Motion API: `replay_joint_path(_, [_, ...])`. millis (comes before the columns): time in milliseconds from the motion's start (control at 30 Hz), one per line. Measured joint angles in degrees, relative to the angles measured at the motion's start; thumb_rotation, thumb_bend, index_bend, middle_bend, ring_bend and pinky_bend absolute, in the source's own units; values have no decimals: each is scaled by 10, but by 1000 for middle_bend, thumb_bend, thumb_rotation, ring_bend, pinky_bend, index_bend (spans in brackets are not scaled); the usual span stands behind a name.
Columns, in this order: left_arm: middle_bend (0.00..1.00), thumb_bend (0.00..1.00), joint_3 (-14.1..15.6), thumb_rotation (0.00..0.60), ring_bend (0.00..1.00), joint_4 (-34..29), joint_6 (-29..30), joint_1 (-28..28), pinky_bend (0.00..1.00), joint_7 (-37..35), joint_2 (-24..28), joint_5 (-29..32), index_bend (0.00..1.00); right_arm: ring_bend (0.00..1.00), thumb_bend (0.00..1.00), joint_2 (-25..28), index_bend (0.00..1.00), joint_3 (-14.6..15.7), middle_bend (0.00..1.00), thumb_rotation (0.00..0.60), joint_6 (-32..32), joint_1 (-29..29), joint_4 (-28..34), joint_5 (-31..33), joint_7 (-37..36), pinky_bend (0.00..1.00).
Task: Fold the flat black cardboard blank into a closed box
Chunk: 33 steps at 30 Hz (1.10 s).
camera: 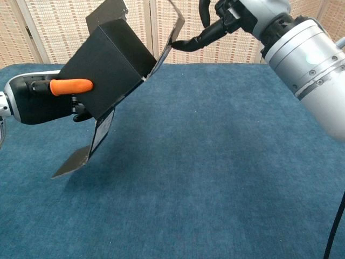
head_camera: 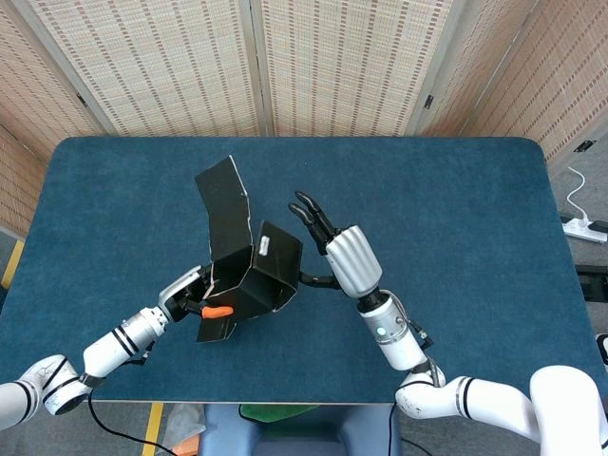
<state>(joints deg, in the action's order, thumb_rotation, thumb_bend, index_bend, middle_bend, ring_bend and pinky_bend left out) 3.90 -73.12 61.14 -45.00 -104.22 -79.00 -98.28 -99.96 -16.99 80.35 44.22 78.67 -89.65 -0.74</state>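
Black cardboard box blank (head_camera: 249, 275), partly folded into a box shape, is held tilted in the air above a dark blue carpeted tabletop (head_camera: 456, 209), towards the left of centre. One long flap stands up behind it, another hangs down towards the tabletop without clearly touching it. The left hand (head_camera: 193, 296), black with an orange thumb tip, grips the folded body of the blank from the left; in the chest view the thumb lies flat across the dark side panel (camera: 105, 67). The right hand (head_camera: 328, 249), silver with black fingers, is raised beside the blank on the right. Its fingers are spread and hold nothing, while its thumb tip touches the edge of the raised right flap (camera: 170, 38). Behind the tabletop stands a woven beige folding screen (head_camera: 332, 57). A white power strip (head_camera: 581, 226) lies on the floor at right.
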Motion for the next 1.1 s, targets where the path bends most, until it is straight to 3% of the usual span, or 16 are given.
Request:
replay_joint_path(567, [347, 205, 12, 600, 503, -8, -41, -29, 707, 130, 9, 17, 295, 675, 0, 45, 0, 50, 11, 600, -49, 19, 31, -67, 107, 1000])
replay_joint_path(833, [343, 204, 13, 600, 494, -2, -70, -34, 701, 194, -2, 35, 290, 709, 0, 58, 8, 72, 140, 600, -83, 41, 0, -95, 121, 1000])
replay_joint_path(1100, [337, 205, 9, 600, 493, 4, -95, -34, 699, 277, -22, 56, 288, 717, 0, 18, 72, 84, 212, 600, -78, 53, -67, -116, 125, 1000])
